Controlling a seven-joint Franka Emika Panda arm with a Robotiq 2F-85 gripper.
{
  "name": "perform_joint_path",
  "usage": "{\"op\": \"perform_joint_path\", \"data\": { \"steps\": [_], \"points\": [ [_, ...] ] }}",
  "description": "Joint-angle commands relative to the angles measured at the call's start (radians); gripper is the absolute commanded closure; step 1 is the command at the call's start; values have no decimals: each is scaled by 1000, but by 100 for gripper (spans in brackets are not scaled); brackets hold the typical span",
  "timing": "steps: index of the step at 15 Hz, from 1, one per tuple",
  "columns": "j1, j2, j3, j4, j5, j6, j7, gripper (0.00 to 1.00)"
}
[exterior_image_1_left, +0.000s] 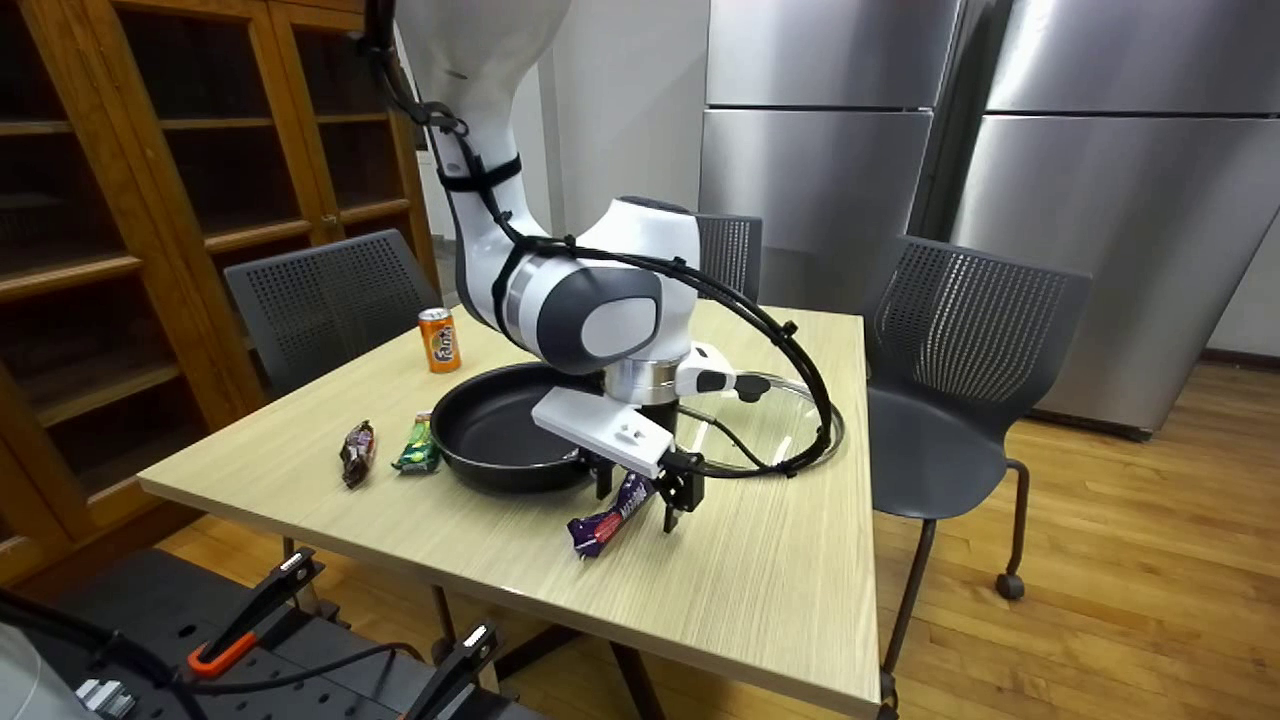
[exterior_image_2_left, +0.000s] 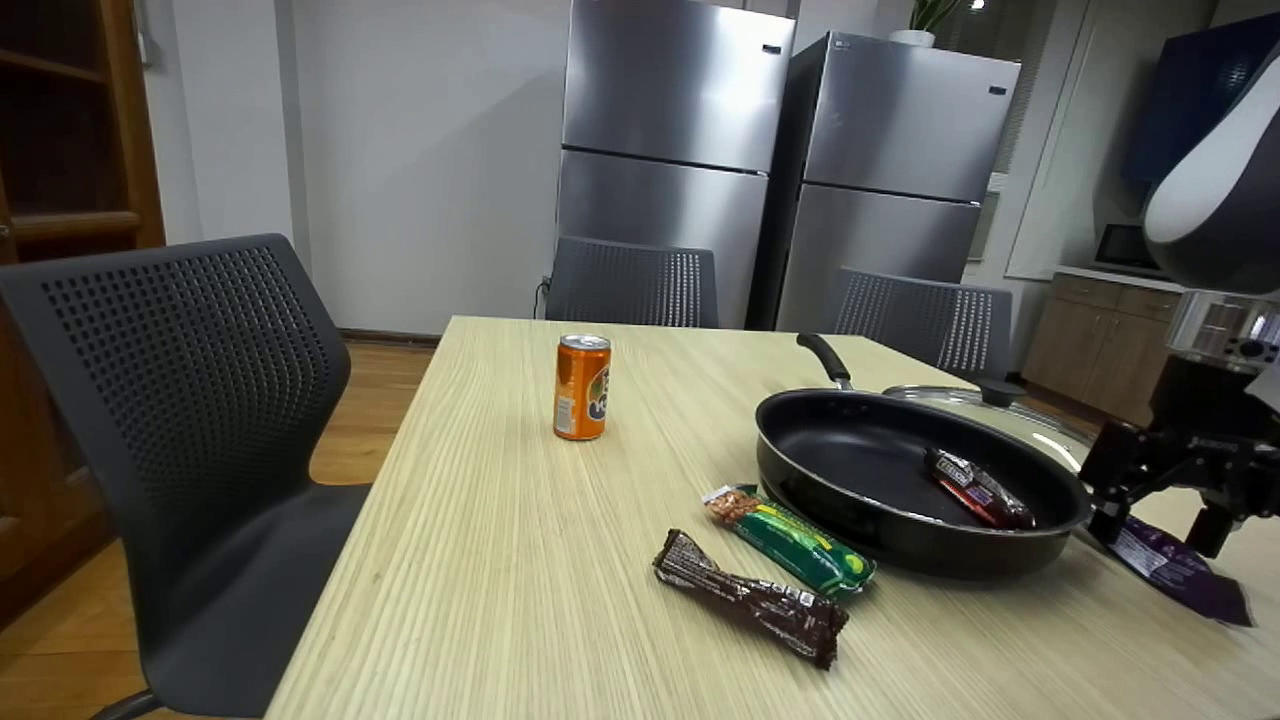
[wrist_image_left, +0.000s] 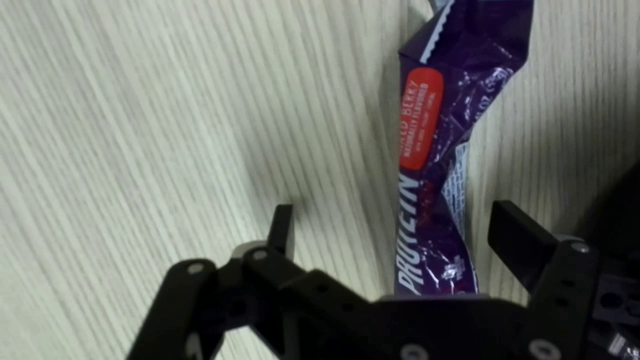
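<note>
Low over a light wood-grain tabletop (exterior_image_1_left: 780, 600), here's the black two-fingered gripper (wrist_image_left: 392, 220), and its fingers are spread wide! Between them lies a crumpled, shiny purple wrapper (wrist_image_left: 430, 165) printed PROTEIN, with a bright red label. Bare wood shows on both sides, so it's straddled, not gripped, and it lies closer to the finger at the right of the wrist view.

Look at both exterior views: that purple wrapper is on the table just right of a round black frying pan (exterior_image_2_left: 850, 460), toward the near side. Inside the pan, over on the right, rests a shiny dark wrapper with red edging (exterior_image_2_left: 980, 488), while the curved black handle (exterior_image_2_left: 825, 358) points to the far side. Beyond the gripper, right of the pan, a round clear glass lid (exterior_image_1_left: 775, 425) lies flat, black knob (exterior_image_1_left: 752, 387) on top.

Over to the left! A glossy green wrapper (exterior_image_2_left: 800, 545) is right beside the pan; a little left and nearer, a twisted dark brown wrapper (exterior_image_2_left: 755, 600). Farther off on the left, an orange can with a silver top (exterior_image_2_left: 582, 388) stands upright.

Overhead, the white-and-grey robot arm (exterior_image_1_left: 600, 290) bends down, a looping black cable (exterior_image_1_left: 800, 350) strapped along it. Dark grey chairs with perforated backs (exterior_image_1_left: 330, 300) ring the table, and two tall stainless-steel refrigerators (exterior_image_1_left: 815, 200) gleam at the far side!
</note>
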Motion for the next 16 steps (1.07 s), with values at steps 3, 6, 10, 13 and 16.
{"op": "perform_joint_path", "data": {
  "steps": [3,6,10,13,16],
  "points": [
    [-5,-56,-6,-77,-70,22,10,0],
    [9,-70,-14,-99,-101,45,23,0],
    [10,-95,-13,-112,-122,60,28,0],
    [22,-90,-23,-101,-135,65,34,26],
    [29,-83,-30,-94,-146,63,40,51]
  ]
}}
